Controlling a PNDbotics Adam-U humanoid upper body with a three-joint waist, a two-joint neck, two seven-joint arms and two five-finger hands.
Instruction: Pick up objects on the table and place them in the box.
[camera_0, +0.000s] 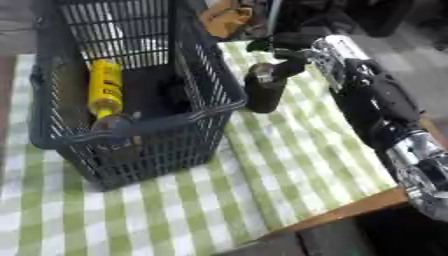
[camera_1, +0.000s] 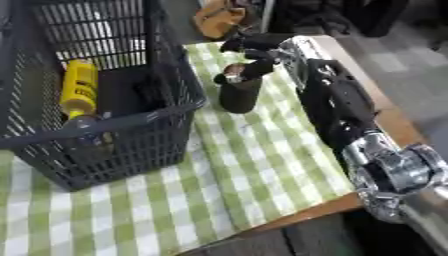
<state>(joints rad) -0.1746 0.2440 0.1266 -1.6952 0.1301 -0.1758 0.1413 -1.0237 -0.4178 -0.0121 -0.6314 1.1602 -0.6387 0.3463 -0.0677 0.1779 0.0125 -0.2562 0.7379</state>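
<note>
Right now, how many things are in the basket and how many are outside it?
In the basket: at least 2, a yellow bottle and a dark object
Outside, on the cloth: 1, a dark bottle with the right hand at its top
Total: at least 3

A green-and-white checked cloth (camera_0: 289, 165) is seen; the basket (camera_0: 140, 150) is dark grey, the bottle (camera_0: 106, 87) inside yellow, the cylinder (camera_1: 239, 94) dark brown.

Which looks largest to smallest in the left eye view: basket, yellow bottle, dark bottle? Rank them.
1. Basket, by far the largest.
2. Yellow bottle, longer than the dark one.
3. Dark bottle.
</note>
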